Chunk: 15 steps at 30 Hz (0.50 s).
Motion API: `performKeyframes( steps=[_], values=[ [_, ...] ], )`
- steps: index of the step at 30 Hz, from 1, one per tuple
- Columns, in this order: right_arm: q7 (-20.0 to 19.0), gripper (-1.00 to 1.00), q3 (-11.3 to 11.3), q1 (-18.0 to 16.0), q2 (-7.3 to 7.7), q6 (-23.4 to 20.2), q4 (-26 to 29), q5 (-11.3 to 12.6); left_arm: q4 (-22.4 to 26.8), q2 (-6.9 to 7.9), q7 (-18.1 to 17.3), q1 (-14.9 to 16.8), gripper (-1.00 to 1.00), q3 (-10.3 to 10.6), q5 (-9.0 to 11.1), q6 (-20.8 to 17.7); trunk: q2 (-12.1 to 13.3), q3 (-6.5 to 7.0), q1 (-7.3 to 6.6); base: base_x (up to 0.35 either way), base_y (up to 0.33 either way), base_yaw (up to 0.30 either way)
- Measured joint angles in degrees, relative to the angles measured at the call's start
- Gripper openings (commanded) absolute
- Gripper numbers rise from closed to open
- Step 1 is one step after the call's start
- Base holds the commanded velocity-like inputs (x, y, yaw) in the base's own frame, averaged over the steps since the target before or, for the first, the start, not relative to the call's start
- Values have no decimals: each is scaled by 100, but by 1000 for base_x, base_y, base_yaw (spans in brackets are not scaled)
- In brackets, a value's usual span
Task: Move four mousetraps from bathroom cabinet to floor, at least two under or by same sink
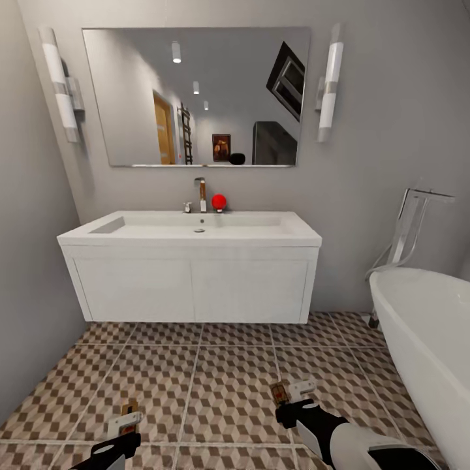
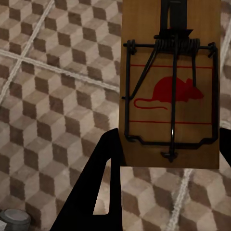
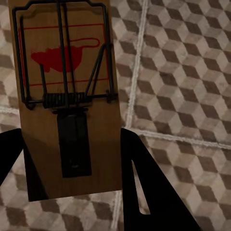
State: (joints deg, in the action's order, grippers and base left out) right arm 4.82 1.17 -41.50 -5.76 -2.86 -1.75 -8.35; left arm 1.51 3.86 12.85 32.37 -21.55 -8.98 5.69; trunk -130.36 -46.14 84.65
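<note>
Each gripper holds one mousetrap above the bathroom floor point(image 1: 215, 385), in front of the bathroom sink point(image 1: 189, 238). My left gripper point(image 1: 124, 427) is shut on a mousetrap point(image 1: 129, 416) at the lower left. In the left wrist view that mousetrap point(image 2: 171, 96) is a wooden board with a red mouse mark, between the black fingers point(image 2: 103, 183) of the left gripper point(image 2: 168, 139). My right gripper point(image 1: 292, 399) is shut on a second mousetrap point(image 1: 279, 393). The right wrist view shows this mousetrap point(image 3: 67, 96) in the right gripper point(image 3: 67, 139), over the cube-pattern bathroom floor point(image 3: 183, 86).
A white tub point(image 1: 424, 326) with a standing metal tap point(image 1: 408, 228) fills the right side. The sink carries a tall tap point(image 1: 200, 194) and a red round object point(image 1: 219, 201), under a mirror point(image 1: 196, 98). A grey wall point(image 1: 26, 294) closes the left.
</note>
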Motion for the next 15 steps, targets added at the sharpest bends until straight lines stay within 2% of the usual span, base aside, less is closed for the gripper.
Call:
performKeyframes(
  steps=[15],
  values=[
    [68,-100,-9,0,33,67,1,34,42,23,-2,0,-100,0,-44,-82,-602,-269,330,0,0,0]
  ],
)
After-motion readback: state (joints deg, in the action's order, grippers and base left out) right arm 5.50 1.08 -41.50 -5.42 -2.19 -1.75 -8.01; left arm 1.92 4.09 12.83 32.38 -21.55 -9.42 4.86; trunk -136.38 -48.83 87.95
